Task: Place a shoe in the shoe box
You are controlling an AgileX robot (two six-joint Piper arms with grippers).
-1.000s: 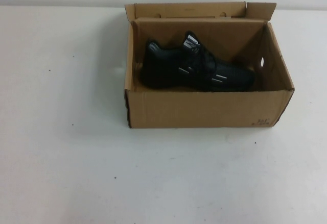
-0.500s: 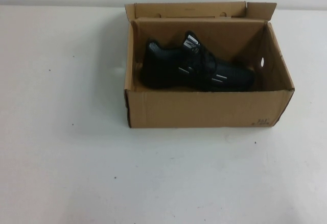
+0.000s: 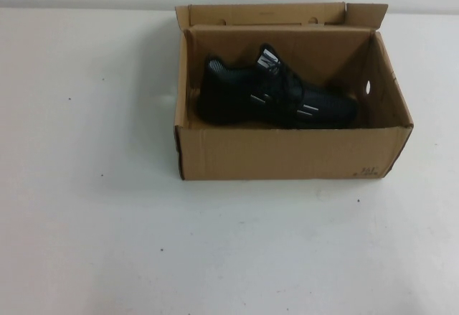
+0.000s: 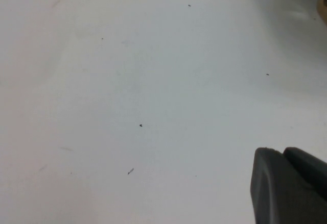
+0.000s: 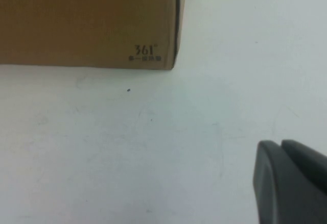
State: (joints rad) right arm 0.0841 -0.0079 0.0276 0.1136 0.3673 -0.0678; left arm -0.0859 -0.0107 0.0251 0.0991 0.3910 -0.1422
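The left tool (image 4: pixel 288 185) hangs over bare white surface (image 3: pixel 93 222), only a dark corner of it showing, and it is shut. Mid-surface stands the open box (image 3: pixel 287 153), lid flap up at the back. The shoe (image 3: pixel 276 96) lies inside, heel left, toe right. The right tool (image 5: pixel 291 180) hovers near the box's front corner, printed "361"; it is also shut.
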